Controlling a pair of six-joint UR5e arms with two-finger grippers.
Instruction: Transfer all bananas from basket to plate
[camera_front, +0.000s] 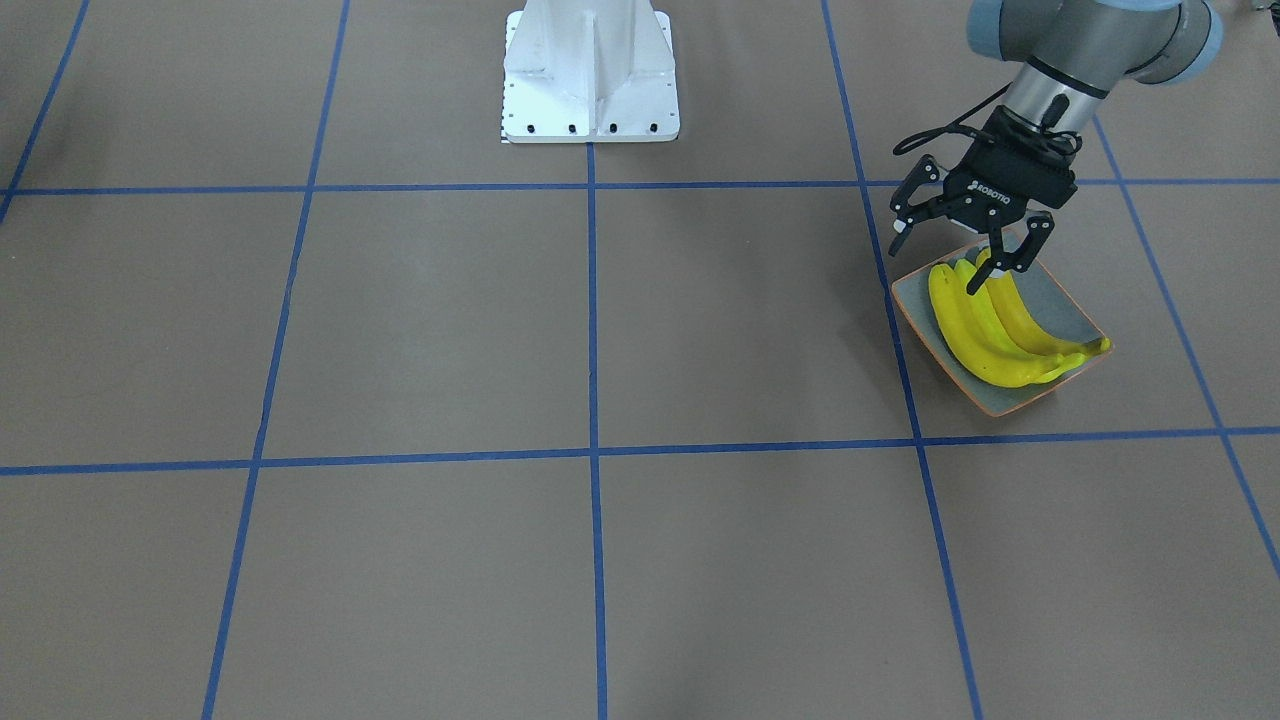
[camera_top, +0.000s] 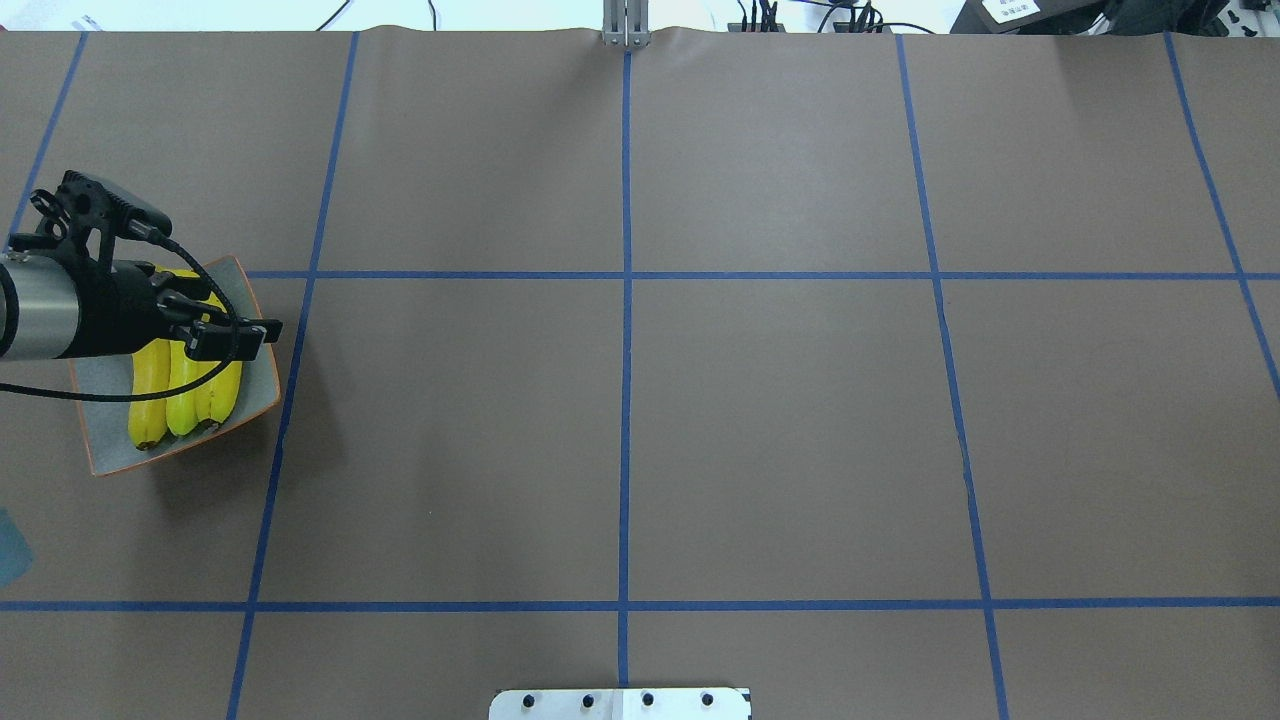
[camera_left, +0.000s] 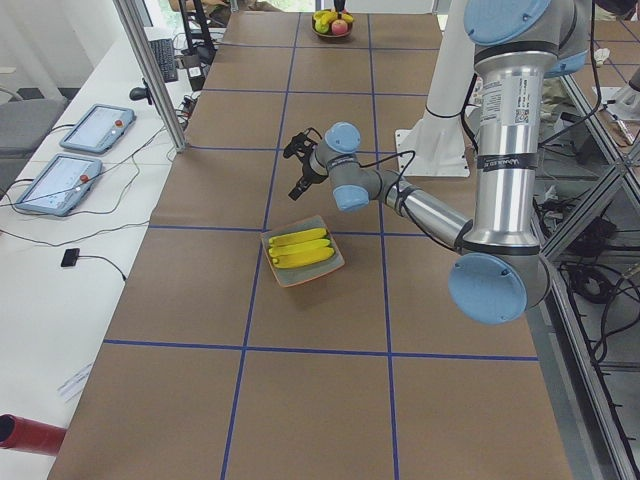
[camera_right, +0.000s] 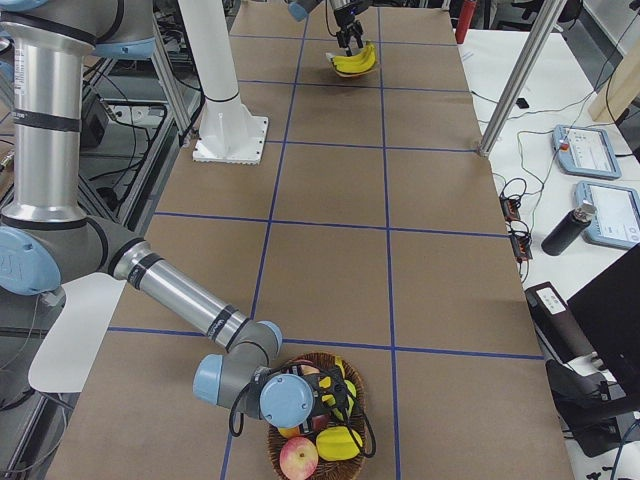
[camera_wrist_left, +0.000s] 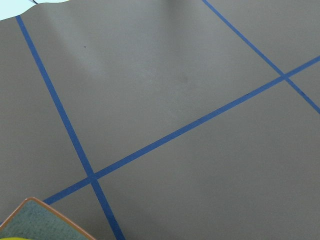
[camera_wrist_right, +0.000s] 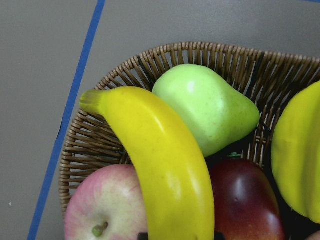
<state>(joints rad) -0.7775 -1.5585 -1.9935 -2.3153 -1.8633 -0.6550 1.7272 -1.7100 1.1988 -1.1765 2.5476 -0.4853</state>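
A glossy, bright yellow curved banana (camera_wrist_right: 165, 170) filled the right wrist view. It lay in a round brown wicker basket (camera_wrist_right: 100, 145), across a pink-and-yellow apple (camera_wrist_right: 100, 210) and against a pale green pear (camera_wrist_right: 210, 110). A dark red apple (camera_wrist_right: 245, 200) sat on its other side and another yellow fruit (camera_wrist_right: 297, 165) at the edge. The right gripper (camera_right: 333, 395) hung directly over this basket at the robot's right end of the desk; only dark slivers showed either side of the banana, so whether it had closed on the fruit could not be told. Well apart, at the robot's left end, three more yellow bananas (camera_front: 985, 330) lay side by side in a square, shallow grey plate with a thin orange rim (camera_front: 1065, 300). The left gripper (camera_front: 945, 258) hovered well above the plate, its fingers (camera_front: 1032, 238) spread wide and holding nothing. The brown paper-covered desk (camera_front: 450, 320) bore a grid of blue tape (camera_front: 592, 300), and a white metal pedestal base (camera_front: 590, 75) stood at mid-desk.
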